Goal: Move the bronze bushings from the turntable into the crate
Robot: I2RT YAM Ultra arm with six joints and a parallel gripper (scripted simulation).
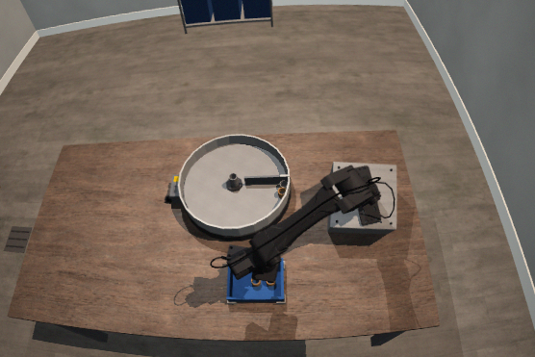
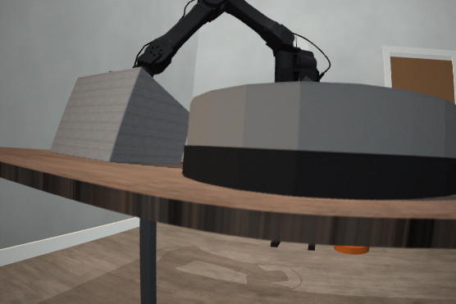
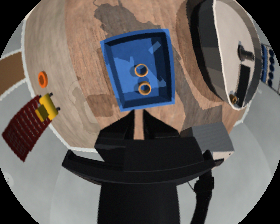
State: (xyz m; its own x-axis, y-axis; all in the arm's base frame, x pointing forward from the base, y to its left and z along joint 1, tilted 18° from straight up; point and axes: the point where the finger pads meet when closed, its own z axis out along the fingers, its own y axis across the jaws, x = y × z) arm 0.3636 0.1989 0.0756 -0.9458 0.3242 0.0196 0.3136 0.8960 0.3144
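Our gripper point(image 3: 139, 123): nearly closed, empty, hovering above the blue crate point(image 3: 116, 63) | two bronze bushings point(image 3: 143, 78) lie inside it | one more point(image 1: 281, 191) waits at the turntable point(image 1: 207, 224) rim beside its sweeper bar point(image 1: 264, 179).

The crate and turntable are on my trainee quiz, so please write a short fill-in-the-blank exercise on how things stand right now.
1. The blue crate holds ____ bronze bushings.
2. The gripper hangs above the crate with its fingers nearly closed, holding ____.
3. One bronze bushing remains on the ____, against its rim.
4. The arm's base stands on a ____ block.

Missing words: two; nothing; turntable; grey
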